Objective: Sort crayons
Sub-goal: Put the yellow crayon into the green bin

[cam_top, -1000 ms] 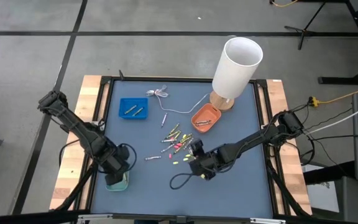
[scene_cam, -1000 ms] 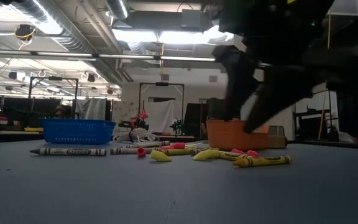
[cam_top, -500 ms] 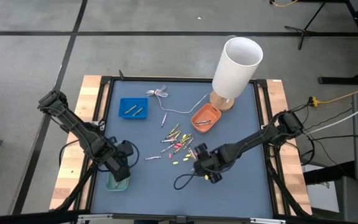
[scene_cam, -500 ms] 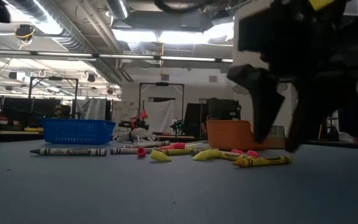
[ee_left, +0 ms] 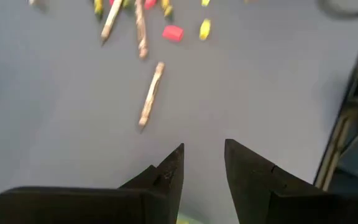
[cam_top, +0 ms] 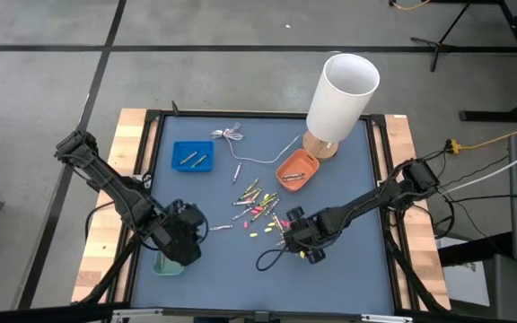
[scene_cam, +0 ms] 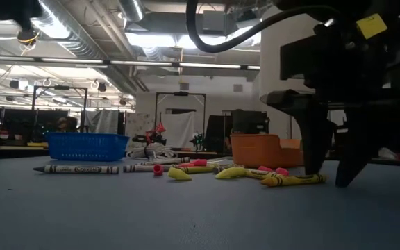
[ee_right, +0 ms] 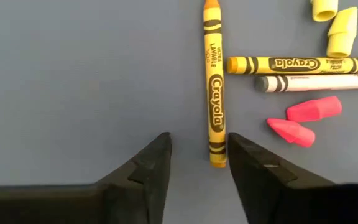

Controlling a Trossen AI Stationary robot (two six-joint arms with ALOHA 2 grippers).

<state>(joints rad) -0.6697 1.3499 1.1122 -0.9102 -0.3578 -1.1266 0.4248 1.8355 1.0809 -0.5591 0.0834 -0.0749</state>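
On your dark blue counter (cam_top: 348,269), the thin yellow and pale crayons (cam_top: 257,208) are lying scattered mid-counter, between the blue plastic tray (cam_top: 192,156) and orange plastic tray (cam_top: 296,170). Your right gripper (ee_right: 197,152) is hovering spread over a yellow crayon's end. Your left gripper (ee_left: 202,163) is hanging open near the front-left corner — empty.

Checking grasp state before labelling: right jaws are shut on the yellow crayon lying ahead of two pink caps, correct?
Not shut. The right wrist view shows the right gripper with its jaws open and empty, hovering over one end of the yellow crayon, which lies loose on the mat. The two pink caps are beside it, as you said.
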